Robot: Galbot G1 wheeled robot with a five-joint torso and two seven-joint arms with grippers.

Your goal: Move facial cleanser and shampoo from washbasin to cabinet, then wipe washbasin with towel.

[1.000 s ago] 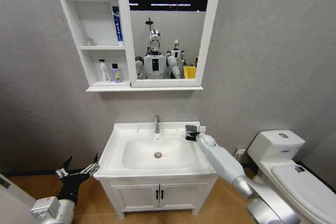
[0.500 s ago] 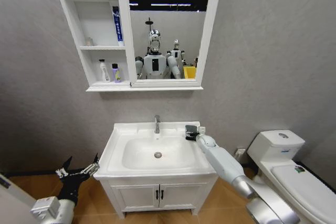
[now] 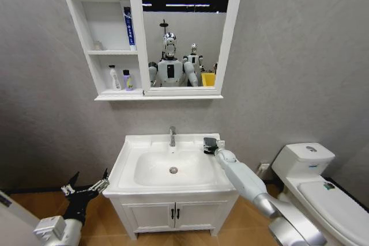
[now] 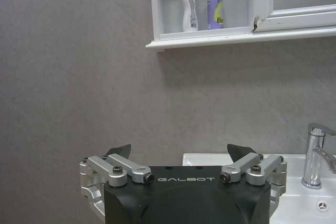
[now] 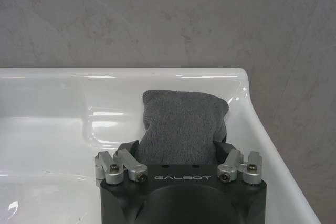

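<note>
The dark grey towel (image 5: 184, 124) lies on the back right corner of the white washbasin (image 3: 131, 174). My right gripper (image 3: 210, 146) is down at the towel. In the right wrist view the right gripper (image 5: 176, 145) is open, with one finger on each side of the cloth. The cabinet (image 3: 78, 24) hangs above, joined to the mirror. Its bottom shelf holds a white bottle (image 4: 189, 8) and a purple bottle (image 4: 214, 9), and a blue tube (image 3: 131, 27) stands on the middle shelf. I cannot tell which is the facial cleanser and which the shampoo. My left gripper (image 3: 85, 188) hangs open, low beside the vanity.
A chrome tap (image 3: 172, 136) stands at the back of the bowl, with the round drain (image 3: 173, 170) below it. A white toilet (image 3: 314, 185) stands to the right, close to my right arm. The two-door vanity (image 3: 173, 214) sits under the basin.
My right arm has eased very slightly toward the towel. Nothing else has moved.
</note>
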